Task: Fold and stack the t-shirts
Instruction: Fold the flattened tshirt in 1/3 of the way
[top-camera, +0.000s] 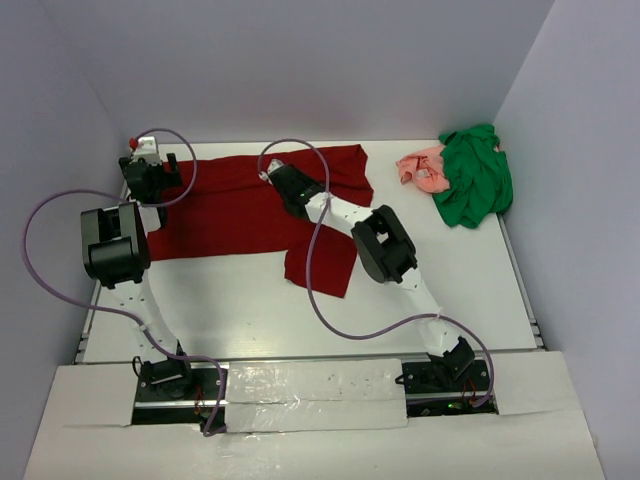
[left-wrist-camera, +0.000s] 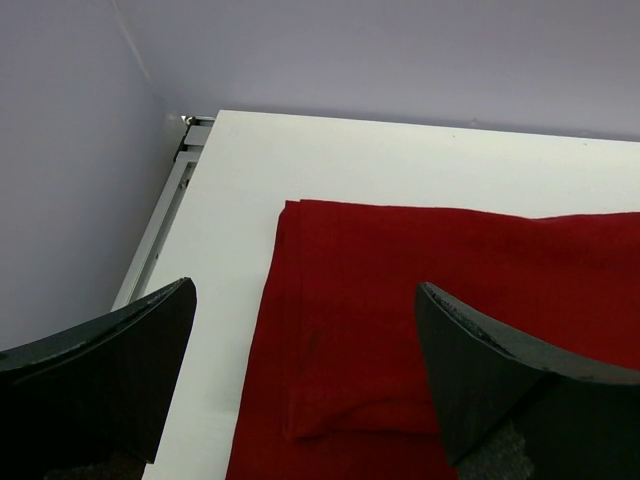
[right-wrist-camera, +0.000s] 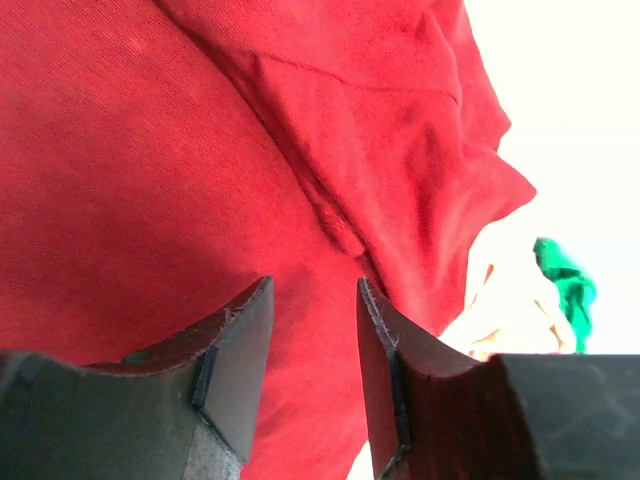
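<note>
The maroon t-shirt (top-camera: 230, 205) lies partly folded across the back left of the table, one part hanging toward the front at the middle. My left gripper (top-camera: 150, 175) hovers wide open over its left edge; the left wrist view shows that folded edge (left-wrist-camera: 400, 300) between the spread fingers (left-wrist-camera: 305, 288). My right gripper (top-camera: 272, 175) is low over the shirt's upper middle, jaws partly apart, with red cloth (right-wrist-camera: 150, 150) showing flat through the gap (right-wrist-camera: 315, 282). The green t-shirt (top-camera: 475, 175) and the salmon-pink t-shirt (top-camera: 422, 168) lie crumpled together at the back right.
The white table (top-camera: 250, 310) is walled by pale panels at the back and both sides. Purple cables loop from both arms over the table's left and middle. A metal rail (left-wrist-camera: 165, 215) runs along the left edge.
</note>
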